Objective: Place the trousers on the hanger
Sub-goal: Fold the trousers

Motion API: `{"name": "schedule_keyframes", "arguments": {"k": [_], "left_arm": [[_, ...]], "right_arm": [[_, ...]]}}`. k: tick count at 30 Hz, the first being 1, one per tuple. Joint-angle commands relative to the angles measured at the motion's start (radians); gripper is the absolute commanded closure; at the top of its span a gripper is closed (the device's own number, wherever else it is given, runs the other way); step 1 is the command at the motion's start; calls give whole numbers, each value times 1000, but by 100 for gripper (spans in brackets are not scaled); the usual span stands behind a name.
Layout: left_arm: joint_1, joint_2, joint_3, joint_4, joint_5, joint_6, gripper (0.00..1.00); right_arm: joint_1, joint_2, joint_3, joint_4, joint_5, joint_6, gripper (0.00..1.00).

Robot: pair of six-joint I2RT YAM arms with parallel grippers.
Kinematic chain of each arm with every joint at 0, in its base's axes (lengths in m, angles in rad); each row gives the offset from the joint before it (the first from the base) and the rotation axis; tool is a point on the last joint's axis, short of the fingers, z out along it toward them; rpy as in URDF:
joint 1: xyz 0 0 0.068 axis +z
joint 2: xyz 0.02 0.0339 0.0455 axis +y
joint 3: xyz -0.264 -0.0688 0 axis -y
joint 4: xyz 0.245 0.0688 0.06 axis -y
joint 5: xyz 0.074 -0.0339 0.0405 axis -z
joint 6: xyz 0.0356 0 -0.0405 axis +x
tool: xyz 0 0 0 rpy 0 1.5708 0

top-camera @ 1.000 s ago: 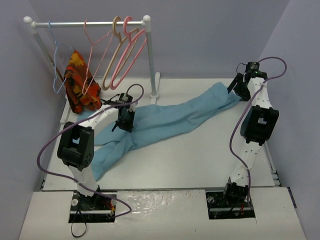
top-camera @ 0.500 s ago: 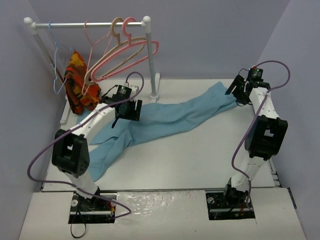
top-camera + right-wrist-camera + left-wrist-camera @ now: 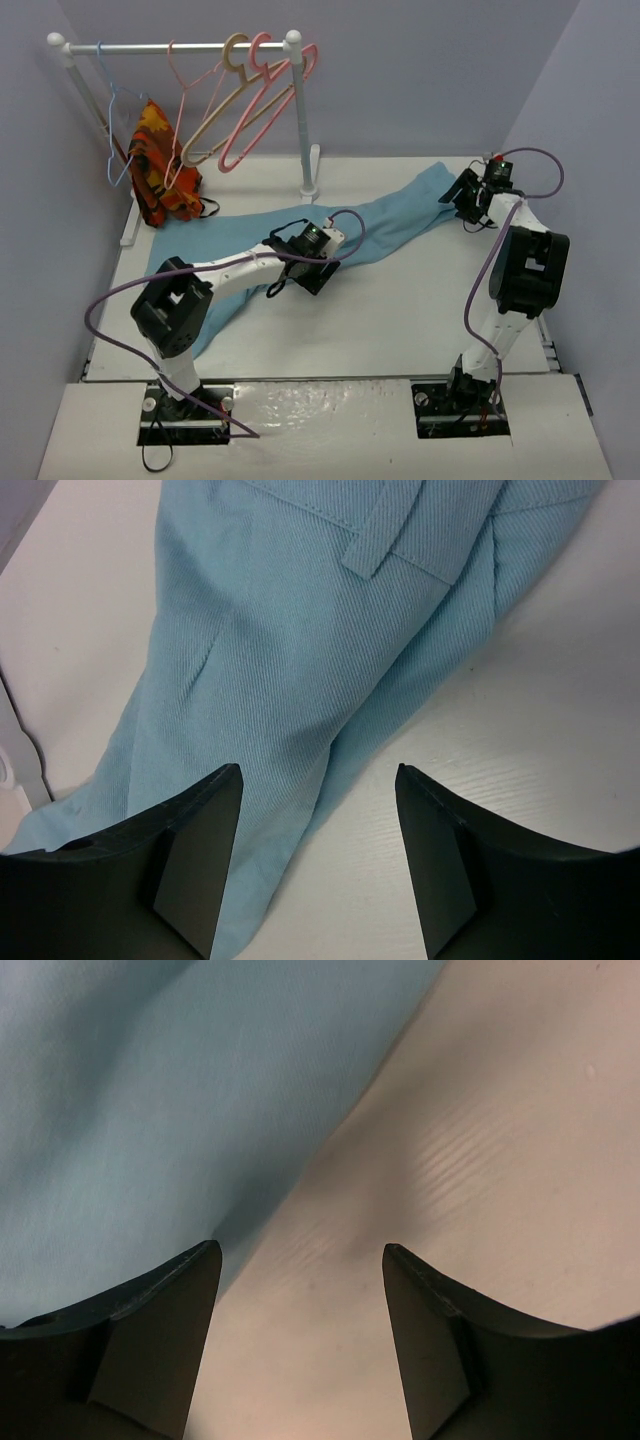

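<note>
Top external view, far left first: the hanger (image 3: pixel 181 120) is seen hooked on the rack (image 3: pixel 180 46) by the patterned cloth (image 3: pixel 160 165), and it isn't touched by anything. The thicker hangers (image 3: pixel 240 120) next to it are caught tilted out to the right; half a second ago they were flung even higher, so they've probably been knocked. The left gripper (image 3: pixel 298 1255), which was parked up by the rack a second ago, is now found out over the middle of the trousers (image 3: pixel 340 235). Its fingers are spread apart with nothing between them, fabric edge by the left one, bare table (image 3: pixel 400 320) by the right. So nothing's been grabbed and the hanger hasn't been fetched, and the task is judged to be at an early stage. The trousers are laid flat on the table, long axis diagonal, legs pointed near left, waist pointed far right. There the right gripper (image 3: pixel 318 775) is held just above the waistband, belt loop (image 3: pixel 395 535) in view, fingers likewise apart and empty.
</note>
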Motion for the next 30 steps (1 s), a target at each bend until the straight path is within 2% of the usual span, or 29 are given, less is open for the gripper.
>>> {"name": "schedule_keyframes", "arguments": {"k": [1,7,11,16,18,25,30], "left_arm": [[-24,65,134,122,-83,39,38],[-29,165,183,168,-107,49,42],[-29,199,189,197,-132,46,52],[-30,219,194,218,-140,52,79],[-29,221,194,218,-134,63,99],[-24,78,244,119,-105,98,100],[-23,-21,368,-82,-28,70,100]], "right_arm": [[1,-52,-42,103,-12,24,40],[0,-84,-88,117,2,22,40],[1,-98,-101,125,-7,26,40],[0,-108,-115,130,-5,23,40],[0,-113,-119,131,-4,23,40],[-12,-139,-106,127,-2,25,40],[-43,-165,-83,123,8,35,39]]}}
